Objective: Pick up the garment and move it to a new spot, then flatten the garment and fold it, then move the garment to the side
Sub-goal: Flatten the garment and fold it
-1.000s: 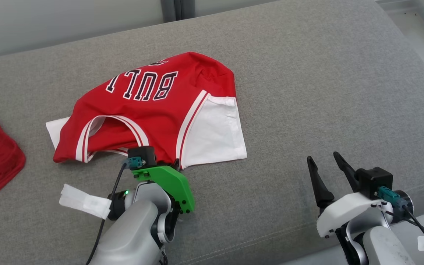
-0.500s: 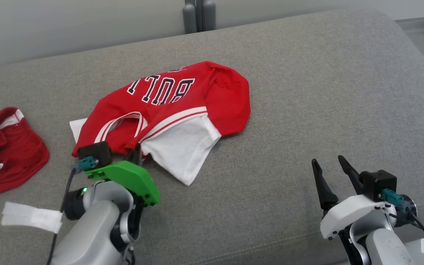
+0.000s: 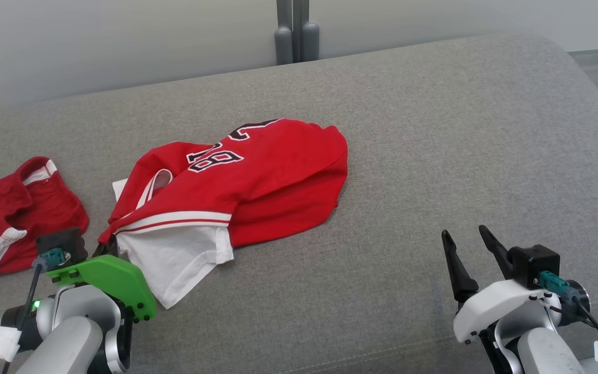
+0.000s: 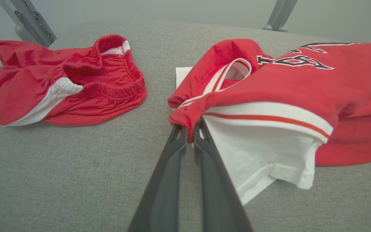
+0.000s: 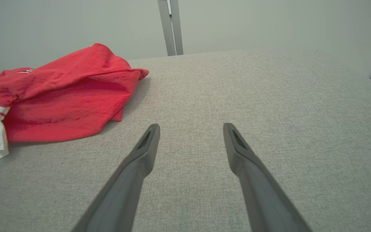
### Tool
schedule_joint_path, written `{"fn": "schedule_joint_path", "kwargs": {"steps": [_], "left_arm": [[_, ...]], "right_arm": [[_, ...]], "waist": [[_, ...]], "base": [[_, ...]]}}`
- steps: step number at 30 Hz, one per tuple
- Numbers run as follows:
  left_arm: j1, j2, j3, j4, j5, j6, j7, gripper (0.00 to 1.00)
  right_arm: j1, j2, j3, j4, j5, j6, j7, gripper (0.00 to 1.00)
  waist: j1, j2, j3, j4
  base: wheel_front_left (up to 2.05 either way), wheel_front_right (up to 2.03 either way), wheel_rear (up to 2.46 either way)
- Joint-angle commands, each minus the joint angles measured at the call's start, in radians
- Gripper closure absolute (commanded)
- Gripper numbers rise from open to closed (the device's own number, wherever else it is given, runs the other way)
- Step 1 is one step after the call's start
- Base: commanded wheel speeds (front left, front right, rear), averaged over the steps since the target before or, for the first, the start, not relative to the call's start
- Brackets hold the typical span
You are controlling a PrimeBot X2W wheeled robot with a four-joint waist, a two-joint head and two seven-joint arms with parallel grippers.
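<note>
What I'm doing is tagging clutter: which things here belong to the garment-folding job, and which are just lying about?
Job: red jersey; left claw, shut on its edge; right claw, open; grey cushion under it.
Lying about: red shorts; grey posts behind.

Crumpled red shorts point(image 3: 18, 213) with white trim lie on the grey fabric surface point(image 3: 434, 156), grey posts point(image 3: 293, 41) behind.

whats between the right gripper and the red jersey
Nothing but a bare stretch of the grey upholstered surface. The head view and the right wrist view both show it, with the open right gripper well apart from the red jersey.
</note>
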Motion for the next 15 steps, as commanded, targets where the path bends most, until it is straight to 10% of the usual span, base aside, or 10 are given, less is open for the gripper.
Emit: {"fn": "schedule_joint_path", "kwargs": {"steps": [1,15], "left_arm": [[0.015,0.011,0.0,0.0,0.01,0.008,0.002,1.0],[0.012,0.051,-0.014,0.115,0.05,0.062,0.004,1.0]], "right_arm": [[0.008,-0.002,0.001,-0.006,-0.003,0.0,0.002,0.0],[0.028,-0.002,0.002,-0.025,-0.017,0.0,0.018,0.0]], "waist": [[-0.0001,0.0,-0.002,-0.002],[-0.0001,0.0,-0.021,-0.023]], "base": [[0.0,0.0,0.0],[0.0,0.0,0.0]]}}
